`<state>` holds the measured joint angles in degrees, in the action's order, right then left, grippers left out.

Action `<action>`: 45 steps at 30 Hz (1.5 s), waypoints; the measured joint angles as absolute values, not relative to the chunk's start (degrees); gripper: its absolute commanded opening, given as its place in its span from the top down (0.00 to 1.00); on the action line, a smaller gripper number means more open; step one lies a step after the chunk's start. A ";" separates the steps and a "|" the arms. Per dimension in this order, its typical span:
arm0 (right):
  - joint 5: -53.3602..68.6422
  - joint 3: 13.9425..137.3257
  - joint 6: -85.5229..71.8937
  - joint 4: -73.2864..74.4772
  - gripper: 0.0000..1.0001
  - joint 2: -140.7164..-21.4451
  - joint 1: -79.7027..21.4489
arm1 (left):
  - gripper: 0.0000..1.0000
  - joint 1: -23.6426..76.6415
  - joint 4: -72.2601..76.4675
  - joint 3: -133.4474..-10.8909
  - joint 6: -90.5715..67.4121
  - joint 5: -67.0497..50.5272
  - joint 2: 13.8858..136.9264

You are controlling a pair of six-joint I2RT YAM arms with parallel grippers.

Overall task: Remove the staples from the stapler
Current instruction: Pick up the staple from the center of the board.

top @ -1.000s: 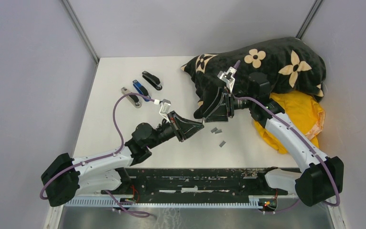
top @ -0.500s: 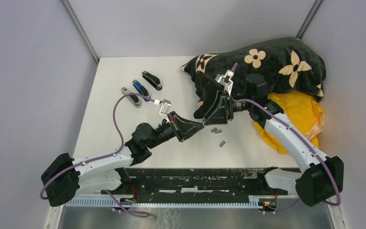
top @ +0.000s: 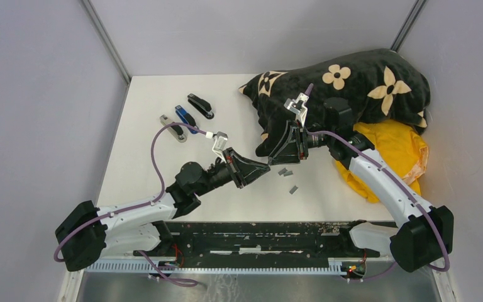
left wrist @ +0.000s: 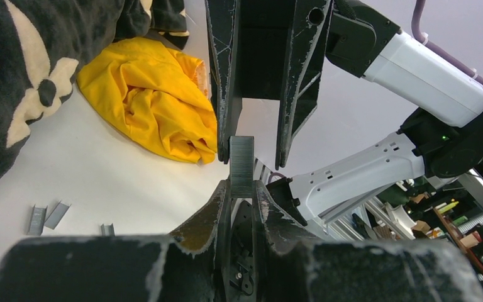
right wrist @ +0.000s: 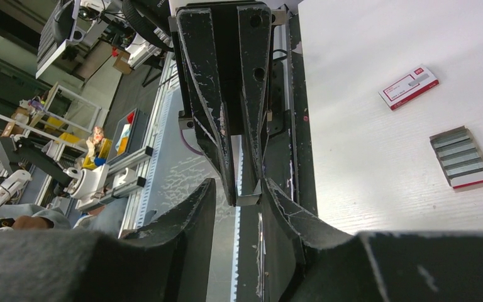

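- Standing upright in the left gripper (left wrist: pixel 241 189), a grey strip of staples (left wrist: pixel 241 165) is pinched by its lower end. It is held up off the table (top: pixel 132 163), near the middle, and those fingers are clenched tight on it!
- Facing it tip to tip is the right gripper (right wrist: pixel 238 189), its two fingers straddling the strip's free end.
- Check the left wrist view. One right finger (left wrist: pixel 223 94) sits against or just beside the strip, I cannot tell which. The other finger (left wrist: pixel 295 82) stands apart with a clear gap, so that claw is parted and not clamped on anything.
- The right wrist view catches the strip end-on, a small U shape tucked between the left gripper's fingers.
- Down on the table, just beside the meeting grippers on the near side, loose staple strips (top: pixel 283 171) lie flat, with one more a touch closer to the arm bases.
- Well apart on the far left of the table, three sit in a row: a black stapler (top: pixel 200 105), a blue stapler (top: pixel 185 117) and a grey stapler (top: pixel 173 128).
- The right wrist view also picks up a small white-and-red box (right wrist: pixel 409 87). Near it is a red-edged tray of staples (right wrist: pixel 462 157), and both lie flat on the white surface.
- A black blanket with cream flowers (top: pixel 352 82) fills the far right corner. A yellow cloth (top: pixel 396 151) is bunched just in front of it, with the right arm reaching across.
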<state>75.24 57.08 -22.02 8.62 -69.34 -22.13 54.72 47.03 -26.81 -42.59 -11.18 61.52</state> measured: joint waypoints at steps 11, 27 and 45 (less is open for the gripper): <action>75.09 57.08 -20.69 9.26 0.79 -69.38 -22.13 | 0.85 54.74 47.11 -26.81 -42.59 -11.70 61.45; 73.49 57.87 -16.40 14.72 0.81 -69.71 -22.13 | 0.48 54.74 30.76 -26.57 -39.83 -5.13 49.69; 65.32 59.90 -6.85 24.80 0.80 -73.25 -22.13 | 0.47 48.45 -9.78 -34.79 -36.21 24.29 67.51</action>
<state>65.32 59.90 -6.85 24.80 -73.25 -22.13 48.45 -9.78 -34.79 -36.21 24.29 67.51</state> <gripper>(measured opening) 0.207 0.554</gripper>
